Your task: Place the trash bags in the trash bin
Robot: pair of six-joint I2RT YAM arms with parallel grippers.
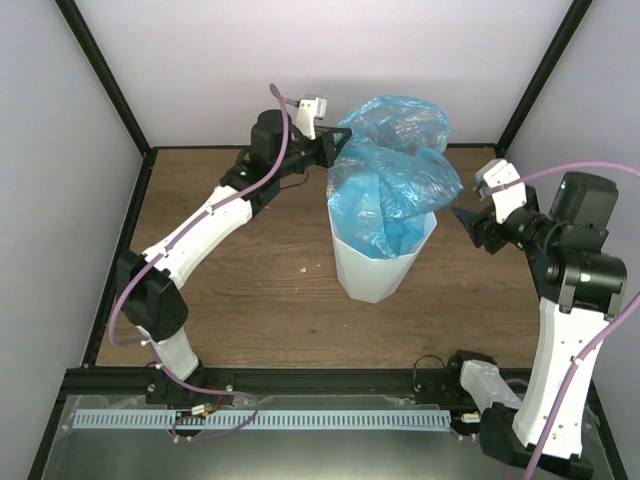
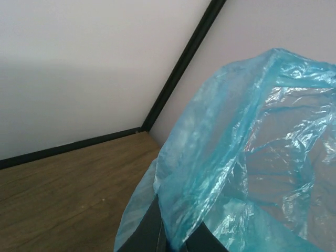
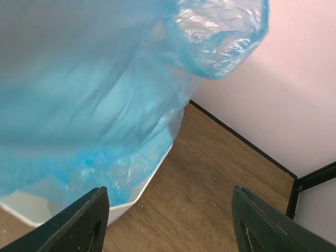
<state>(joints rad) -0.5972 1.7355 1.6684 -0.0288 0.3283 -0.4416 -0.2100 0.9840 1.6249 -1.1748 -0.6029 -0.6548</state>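
The white faceted trash bin (image 1: 372,272) stands upright mid-table. A light-blue translucent trash bag (image 1: 395,170) is partly inside it, and most of the film billows above the rim. My left gripper (image 1: 338,143) is high at the bag's left side, shut on a fold of the film. In the left wrist view the blue film (image 2: 252,147) runs down between the closed fingertips of that gripper (image 2: 178,239). My right gripper (image 1: 462,215) hovers open just right of the bin's rim, holding nothing. Its wrist view shows the bag (image 3: 89,94) and the bin's rim (image 3: 137,193) to the left of the wide-apart fingers (image 3: 84,220).
Wooden tabletop (image 1: 250,300) surrounds the bin. Black frame posts (image 1: 100,75) and pale walls close in the back and sides. A black rail with a perforated strip (image 1: 260,418) runs along the near edge by the arm bases.
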